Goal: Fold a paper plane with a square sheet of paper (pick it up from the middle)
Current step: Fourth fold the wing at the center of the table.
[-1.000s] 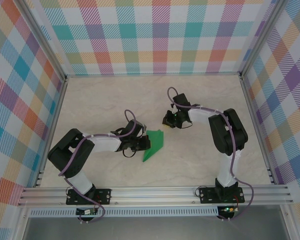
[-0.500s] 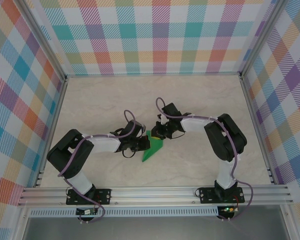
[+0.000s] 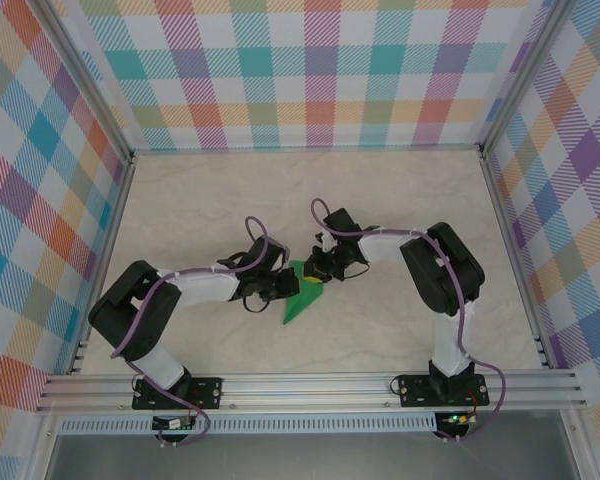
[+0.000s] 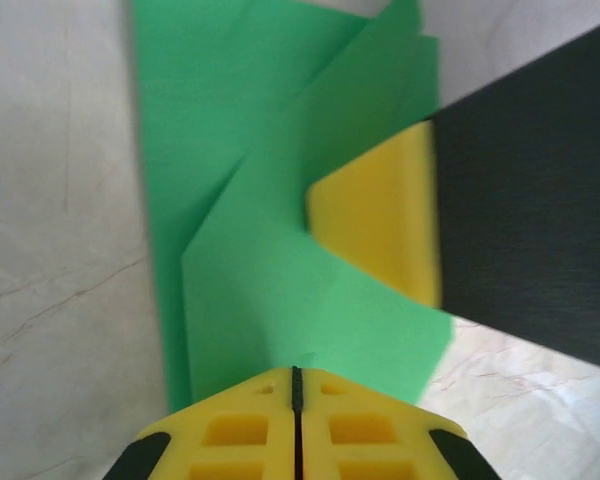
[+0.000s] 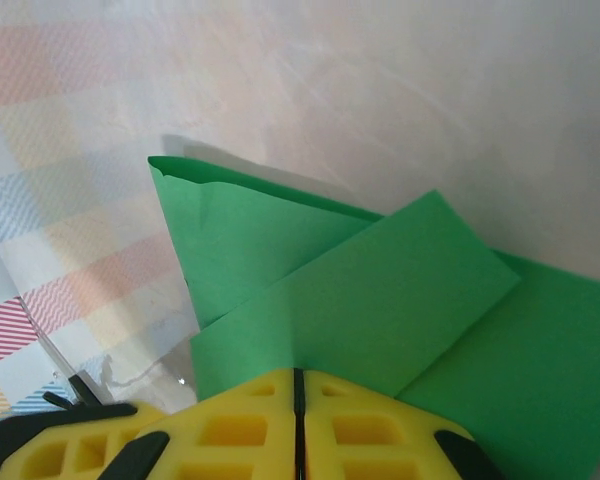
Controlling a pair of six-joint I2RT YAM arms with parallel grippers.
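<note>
Bright-green paper plane [image 3: 302,297], matte, narrow pointed dart, layered creased flaps

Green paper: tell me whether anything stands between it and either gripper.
Nothing visible does. The folded green paper lies on the table, with the left gripper slightly open at one edge and the right gripper shut at the opposite side. Both grippers' fingertips meet the sheet directly.

Robot lab test cell: aluminium extrusion frame [image 3: 310,385] across the bottom, plaid backdrop panels [image 3: 310,70] on three sides, marble-look tabletop [image 3: 380,330] mid-frame.
</note>
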